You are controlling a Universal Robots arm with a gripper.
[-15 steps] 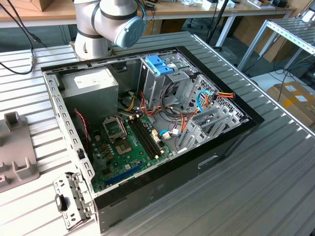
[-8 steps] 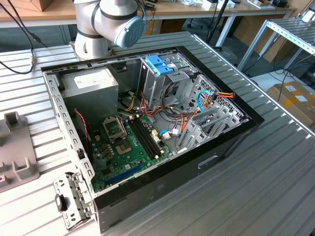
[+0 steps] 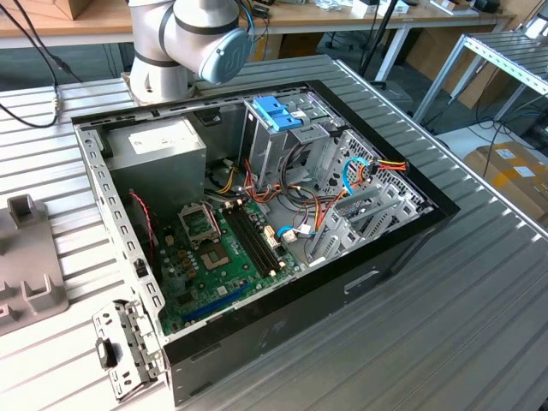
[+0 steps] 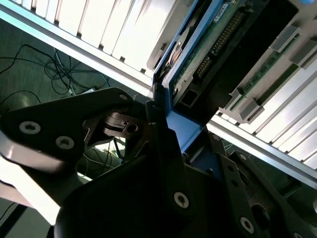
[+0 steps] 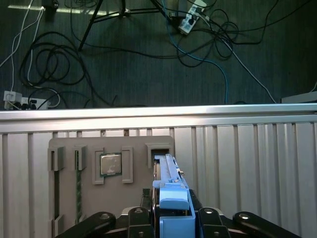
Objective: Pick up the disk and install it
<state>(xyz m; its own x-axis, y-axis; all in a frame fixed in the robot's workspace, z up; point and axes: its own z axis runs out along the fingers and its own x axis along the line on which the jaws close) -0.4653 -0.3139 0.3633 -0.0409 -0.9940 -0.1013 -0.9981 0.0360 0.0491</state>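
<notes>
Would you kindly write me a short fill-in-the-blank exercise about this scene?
1. The disk sits in a carrier frame coloured ____.
2. The gripper is nearest to the ____.
3. The disk stands on edge in a holder coloured ____.
4. The motherboard in the case is coloured ____.
Missing words: blue; disk; grey; green.

Readable text: none is showing.
Power supply (image 3: 158,147): a pale label is showing, print too small to read.
Cardboard box (image 3: 512,171), at the exterior view's right: stickers are showing, lettering illegible.
Chip (image 5: 110,164), first wrist view: surface marks are showing too faint to read.
</notes>
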